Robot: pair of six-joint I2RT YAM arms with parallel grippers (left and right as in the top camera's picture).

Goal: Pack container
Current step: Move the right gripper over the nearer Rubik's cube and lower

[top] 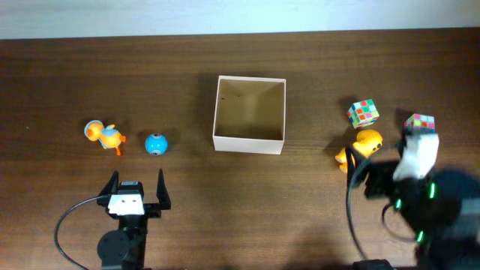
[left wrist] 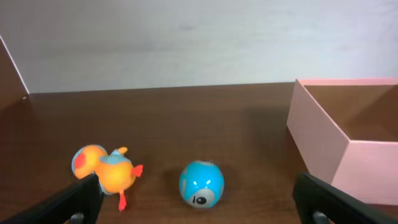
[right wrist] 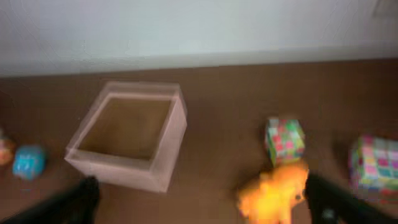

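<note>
Just ahead of the wide-apart right hand (right wrist: pixel 202 198) lay the yellow toy (right wrist: pixel 272 194); closing that high above the table would have touched nothing.

container (top: pixel 250 140) — matt cardboard | table (top: pixel 300 210) — dark wood | ball (left wrist: pixel 201 183) — glossy plastic

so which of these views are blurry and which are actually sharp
Overhead: sharp across the table, except the right arm, which is smeared. Left wrist: crisp, the blue ball and orange duck toy clearly outlined, though the container wall looks pink-tinted. Right wrist: soft all over, the yellow toy and colourful cube blurred.
</note>
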